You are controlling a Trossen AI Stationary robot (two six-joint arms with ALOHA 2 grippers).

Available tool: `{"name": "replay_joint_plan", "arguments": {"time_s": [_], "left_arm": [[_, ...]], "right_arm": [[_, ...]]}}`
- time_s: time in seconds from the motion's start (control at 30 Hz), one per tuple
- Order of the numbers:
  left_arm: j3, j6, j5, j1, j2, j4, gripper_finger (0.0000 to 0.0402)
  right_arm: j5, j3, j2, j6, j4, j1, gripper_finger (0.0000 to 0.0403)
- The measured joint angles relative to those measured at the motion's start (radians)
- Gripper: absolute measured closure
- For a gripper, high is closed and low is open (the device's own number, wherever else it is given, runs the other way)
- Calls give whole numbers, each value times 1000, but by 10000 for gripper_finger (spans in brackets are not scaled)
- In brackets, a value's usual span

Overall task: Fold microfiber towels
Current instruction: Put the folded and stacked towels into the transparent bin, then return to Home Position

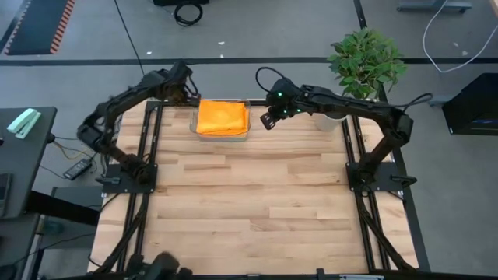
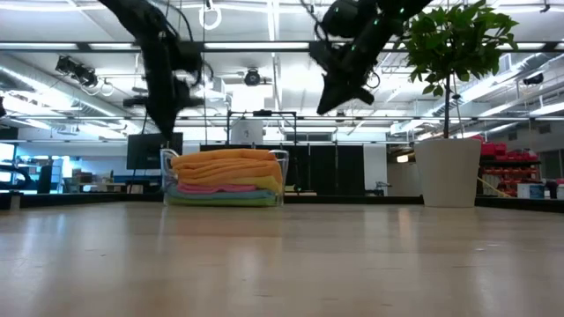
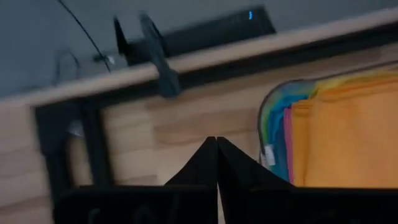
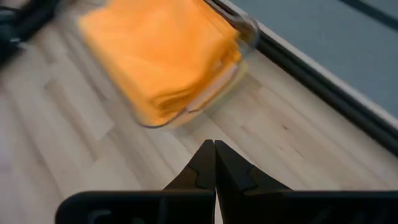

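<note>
Flanking stacked towels (image 1: 222, 117), claws (both shut)

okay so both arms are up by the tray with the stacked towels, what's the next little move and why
Probably draw both arms back from the clear tray, since the towels are already stacked in it. Both pincers are shut and empty, the left pincer beside the tray, and no towel lies on the table.

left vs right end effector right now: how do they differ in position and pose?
The left end effector hangs off the left end of the clear tray; the right end effector hangs off its right end. In the low view the left one sits lower, near the tray's rim, while the right one is higher. Shared: both are shut, empty, and clear of the orange towel.
</note>
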Motion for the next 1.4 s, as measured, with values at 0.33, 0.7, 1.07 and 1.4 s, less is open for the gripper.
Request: {"name": "replay_joint_plan", "arguments": {"time_s": [0.33,0.7,1.07,1.4], "left_arm": [[-174,50,76,-264,-448,124,390],[-595,77,295,-522,-892,658,396],[-909,69,370,-555,-1181,776,395],[-1100,-45,371,-553,-1320,859,398]], "right_arm": [[-8,-41,-180,-106,132,152,398],[-12,-522,-463,-71,746,328,397],[15,-876,-607,73,942,361,397],[49,-1141,-661,107,1121,357,397]]}}
